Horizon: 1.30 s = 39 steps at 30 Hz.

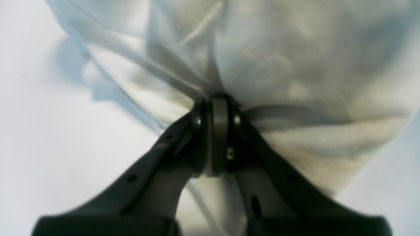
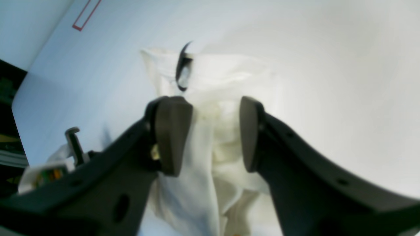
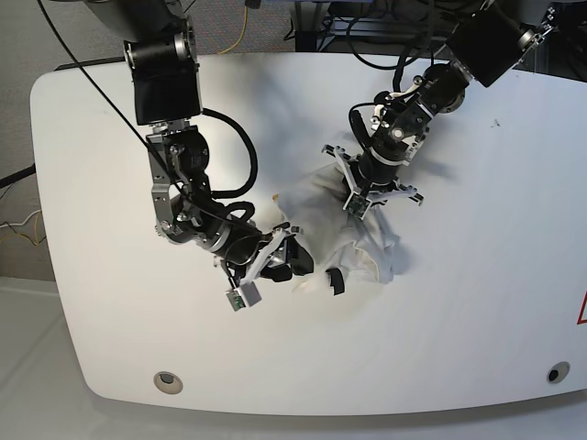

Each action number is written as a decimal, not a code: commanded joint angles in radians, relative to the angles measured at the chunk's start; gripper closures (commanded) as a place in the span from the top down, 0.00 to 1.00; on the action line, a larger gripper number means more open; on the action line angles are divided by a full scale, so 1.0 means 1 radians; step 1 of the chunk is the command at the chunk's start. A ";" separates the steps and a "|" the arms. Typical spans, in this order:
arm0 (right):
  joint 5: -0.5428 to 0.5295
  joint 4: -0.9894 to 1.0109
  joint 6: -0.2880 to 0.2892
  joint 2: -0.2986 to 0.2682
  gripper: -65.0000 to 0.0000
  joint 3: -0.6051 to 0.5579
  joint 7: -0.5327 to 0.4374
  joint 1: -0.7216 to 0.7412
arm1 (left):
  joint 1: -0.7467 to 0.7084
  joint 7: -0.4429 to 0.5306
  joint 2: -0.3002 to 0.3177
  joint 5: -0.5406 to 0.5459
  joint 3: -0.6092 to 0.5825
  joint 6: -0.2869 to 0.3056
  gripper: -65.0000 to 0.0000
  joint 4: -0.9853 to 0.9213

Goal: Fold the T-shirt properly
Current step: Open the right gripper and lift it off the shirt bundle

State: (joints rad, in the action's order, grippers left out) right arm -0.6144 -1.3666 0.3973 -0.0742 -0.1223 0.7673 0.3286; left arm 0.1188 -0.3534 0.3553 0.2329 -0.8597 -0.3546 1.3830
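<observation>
The white T-shirt [image 3: 344, 234] lies crumpled in a heap at the middle of the table. My left gripper [image 3: 356, 197] is shut on a bunched fold of the shirt [image 1: 295, 65]; in the left wrist view the left gripper [image 1: 216, 108] has its jaws pressed together on the cloth. My right gripper [image 2: 211, 131] is open, with the shirt [image 2: 210, 154] lying between its fingers [image 2: 173, 134]. A small black tag [image 2: 182, 68] curls up just beyond it. In the base view the right gripper [image 3: 293, 261] is at the heap's near left edge, beside the tag [image 3: 335, 282]. The print is hidden.
The white table [image 3: 477, 302] has a rounded front edge with two round holes [image 3: 166, 380] [image 3: 551, 373]. A red mark [image 3: 581, 308] is at its right edge, and a red rectangle [image 2: 86, 14] shows in the right wrist view. Cables [image 3: 367, 27] hang behind.
</observation>
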 commanded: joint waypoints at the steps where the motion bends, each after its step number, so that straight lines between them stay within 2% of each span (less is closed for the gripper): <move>1: 0.011 -0.021 0.012 0.018 0.32 0.003 -0.024 0.028 | -0.047 -0.304 0.037 0.027 -0.030 0.002 0.04 -0.046; 6: 0.052 -0.021 0.012 0.046 0.06 0.005 -0.024 0.030 | -0.049 -0.306 0.037 -0.008 -0.057 0.002 0.04 -0.050; 8: 0.066 -0.020 0.010 0.050 0.00 0.005 -0.024 0.031 | -0.049 -0.306 0.040 -0.016 -0.069 0.002 0.04 -0.050; 12: 0.089 0.000 0.012 0.060 0.02 0.008 -0.024 0.034 | -0.049 -0.306 0.043 -0.037 -0.095 0.002 0.04 -0.050; 18: 0.087 0.079 0.013 0.061 0.00 0.006 -0.042 0.048 | -0.051 -0.306 0.064 -0.060 -0.132 0.004 0.04 -0.050; 27: 0.087 0.267 0.015 0.061 0.00 -0.021 -0.194 0.051 | -0.051 -0.306 0.083 -0.060 -0.181 0.004 0.04 -0.050; 33: 0.087 0.362 0.015 0.057 0.00 -0.075 -0.300 0.054 | -0.051 -0.306 0.084 -0.060 -0.183 0.004 0.04 -0.050; 39: 0.087 0.467 0.015 0.055 0.00 -0.081 -0.374 0.063 | -0.051 -0.306 0.086 -0.060 -0.181 0.004 0.04 -0.050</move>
State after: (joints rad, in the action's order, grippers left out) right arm -0.5240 -0.9154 0.4057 -0.0189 -0.2043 0.4171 0.3618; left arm 0.1215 -0.3756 0.4088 0.0063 -1.0203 -0.4427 1.3830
